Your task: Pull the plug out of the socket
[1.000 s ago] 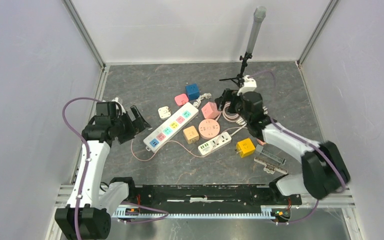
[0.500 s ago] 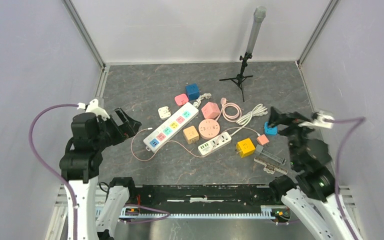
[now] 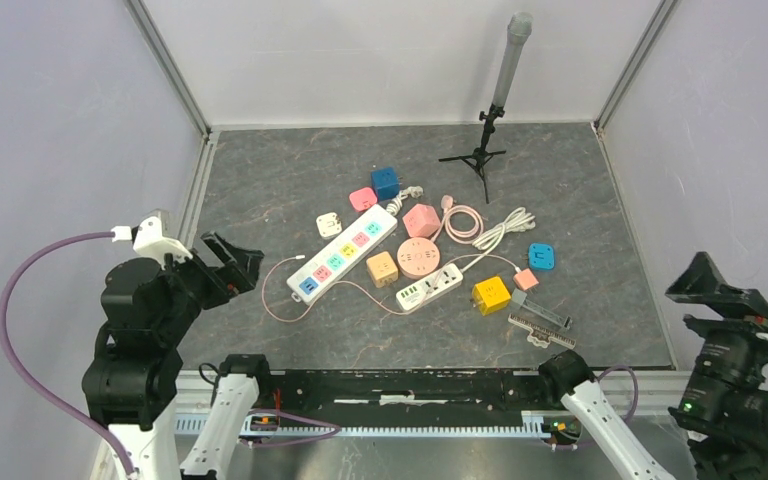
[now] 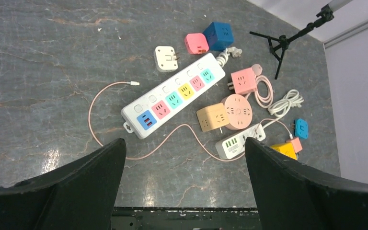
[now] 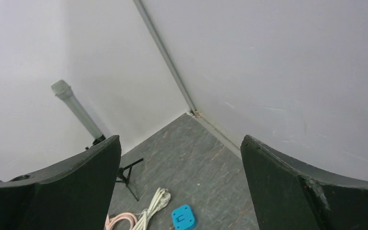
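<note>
Looks done: blue plug (image 3: 541, 256) loose on desk (image 3: 280, 170), well right of strip (image 3: 343, 253), plugged into nothing. Left end effector (image 4: 183, 143) & right end effector (image 5: 180, 139) wide open, empty, up off desk. Prob nothing left

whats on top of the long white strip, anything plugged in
Nothing sits on the strip: its coloured sockets all show bare, with no plug in any of them. A white cord bunches at its far end. Whatever lies under the strip is covered.
</note>
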Motion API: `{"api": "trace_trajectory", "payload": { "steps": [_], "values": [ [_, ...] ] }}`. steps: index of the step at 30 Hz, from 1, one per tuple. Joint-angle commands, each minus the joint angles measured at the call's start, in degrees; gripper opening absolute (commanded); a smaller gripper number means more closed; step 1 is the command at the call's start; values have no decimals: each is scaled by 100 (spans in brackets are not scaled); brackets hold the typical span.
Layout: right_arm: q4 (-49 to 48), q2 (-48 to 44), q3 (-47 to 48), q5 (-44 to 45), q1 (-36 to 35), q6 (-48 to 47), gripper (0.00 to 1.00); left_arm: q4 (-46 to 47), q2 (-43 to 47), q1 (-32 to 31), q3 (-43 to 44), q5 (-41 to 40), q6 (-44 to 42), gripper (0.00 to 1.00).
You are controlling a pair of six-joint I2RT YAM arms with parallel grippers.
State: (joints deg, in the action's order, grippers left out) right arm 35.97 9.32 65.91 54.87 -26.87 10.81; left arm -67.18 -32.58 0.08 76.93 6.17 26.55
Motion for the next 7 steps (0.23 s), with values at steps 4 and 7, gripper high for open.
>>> {"api": "trace_trajectory", "payload": {
  "steps": [4,7],
  "values": [
    [74,-63,132,522,-2,-471,98,-143,43,-156,101,-343,-310,100],
    [89,-87,17,465,7,-383,98,-173,76,-190,99,-593,-292,100]
  ]
}}
